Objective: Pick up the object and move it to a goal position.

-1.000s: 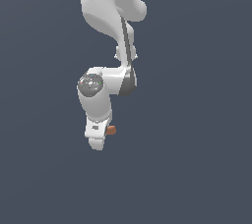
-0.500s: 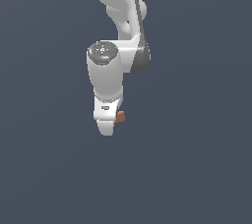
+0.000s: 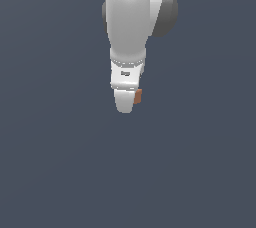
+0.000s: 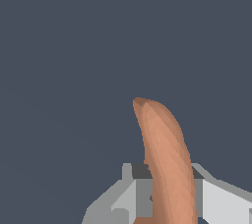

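On my wrist feed the orange-brown crescent (image 4: 165,164) fills the near field, so I'll use it as my landmark. It rises between the two grey-white fingers (image 4: 224,203) of the gripper (image 4: 167,203), its lower part pinched between them and its tapered tip curving up and away from the claw against plain dark grey. The fingers press on either side of the piece with no gap I can see, so I read the claw as clamped on it, opened only as wide as the piece is thick.

No brand or writing I can read there. On the exterior view there is a small dark mark on the white hand body, just above the crescent, but it is too blurred to make out as letters.

Switching to that exterior view: the crescent (image 3: 138,96) shows only as a small orange-brown sliver peeking out at the exterior view's right side of the gripper (image 3: 126,103), most of it hidden behind the white fingers. Above it the arm (image 3: 129,22) stands nearly vertical, its grey joint cap at the top. Behind the crescent, only flat dark-grey background; I cannot tell whether any surface lies beneath it.
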